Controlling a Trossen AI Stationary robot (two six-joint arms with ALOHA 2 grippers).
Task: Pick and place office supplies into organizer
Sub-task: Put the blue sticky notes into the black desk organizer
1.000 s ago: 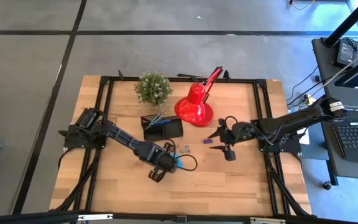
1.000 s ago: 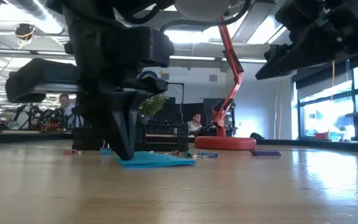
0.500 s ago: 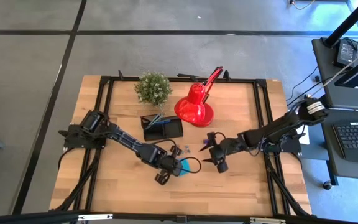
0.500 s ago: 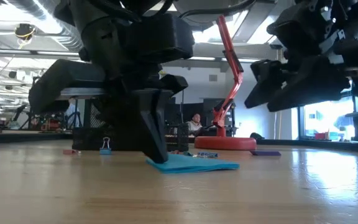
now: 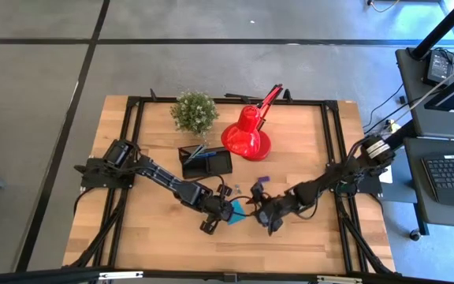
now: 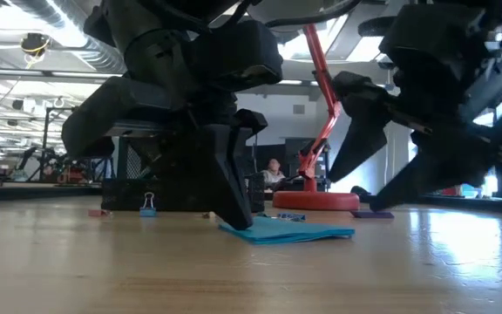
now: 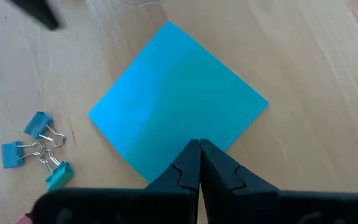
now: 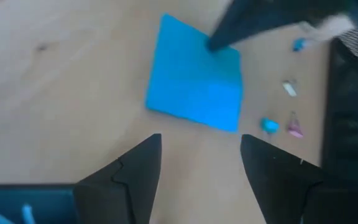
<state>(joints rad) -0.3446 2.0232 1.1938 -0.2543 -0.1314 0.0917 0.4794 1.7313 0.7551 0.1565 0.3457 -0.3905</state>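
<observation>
Left claw pinched shut, tips on my blue pad — right claw gaping, empty, just beside it.

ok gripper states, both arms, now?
Left gripper: shut, tips on the blue sticky-note pad's edge.
Right gripper: open, empty, near the pad.

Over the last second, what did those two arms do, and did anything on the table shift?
The right gripper, jaws open, swung from beside the red lamp toward the blue sticky-note pad and now hovers next to it. The left gripper, shut, slid the pad a little toward the right arm, its tip still pressed at the pad's edge. Nothing was picked up. The organizer, plant and binder clips stayed put.
</observation>
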